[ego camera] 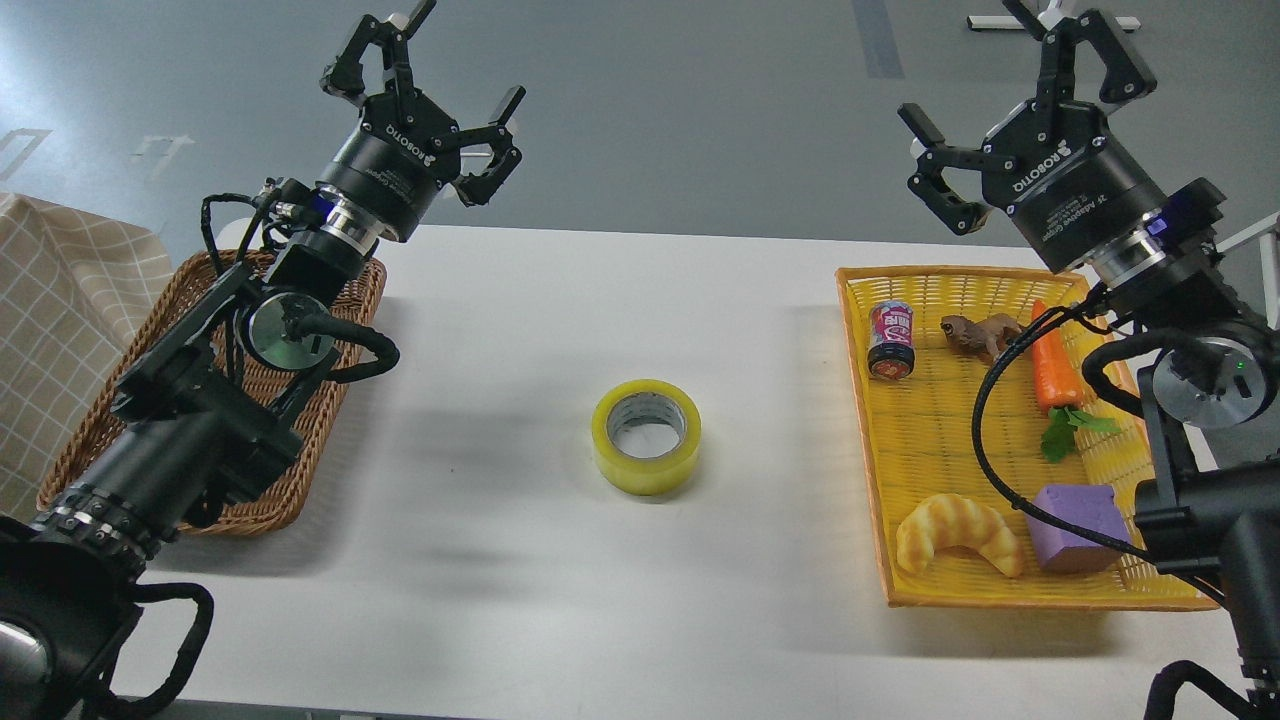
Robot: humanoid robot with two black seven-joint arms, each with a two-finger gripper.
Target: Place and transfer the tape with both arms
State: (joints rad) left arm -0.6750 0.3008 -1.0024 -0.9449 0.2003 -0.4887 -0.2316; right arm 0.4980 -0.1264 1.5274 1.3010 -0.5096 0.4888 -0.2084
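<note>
The tape [646, 436] lies flat in the middle of the white worktop [500, 560], alone. The left end effector [430, 95] is held high above the brown basket [90, 440], fingers spread wide, holding nothing. The right end effector [1020, 110] is high over the yellow tray [880, 520], wide too, empty.

A white table [480, 560] stands on a glossy grey floor [700, 110], with checked beige cloth [60, 300] at the left edge.
</note>
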